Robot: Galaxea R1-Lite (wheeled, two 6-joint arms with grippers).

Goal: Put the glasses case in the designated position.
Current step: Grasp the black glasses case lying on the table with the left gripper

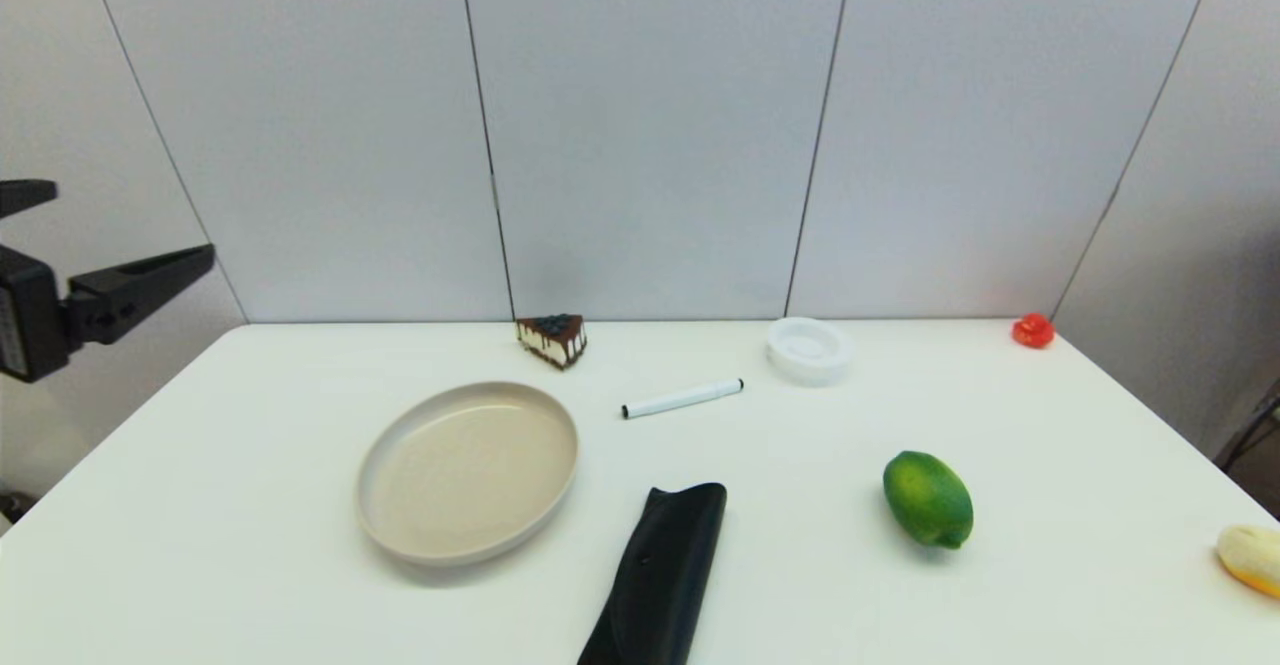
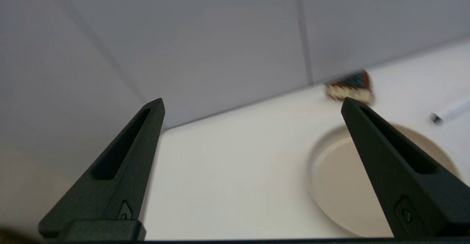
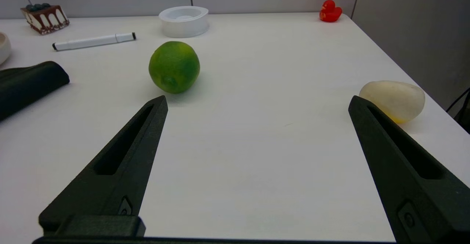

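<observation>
The glasses case (image 1: pixel 662 577) lies flat on the white worktop (image 1: pixel 1050 465) at its near edge, about the middle, its long axis running from near to far with a slight lean to the right; its near end runs out of the head view. Nothing grips it. Just to its left sits the round beige plate (image 1: pixel 468 469), close but apart from it. Beyond the case, a slim white marker pen (image 1: pixel 682 398) lies crosswise, and farther back by the wall stands a slice of chocolate cake (image 1: pixel 552 338). To the right of the case rests a green lime (image 1: pixel 927 498), well apart from it. A white round dish (image 1: pixel 808 349) sits at the far side, a small red duck (image 1: pixel 1032 330) in the far right corner, and a pale yellowish piece (image 1: pixel 1250 559) at the right edge.

The left pincer (image 1: pixel 130 235) hangs high at the left side of the worktop, fingers spread wide and holding nothing. The right pincer (image 3: pixel 257 102) hovers low over bare worktop at the near right, between the lime and the yellowish piece, also spread wide and holding nothing.
</observation>
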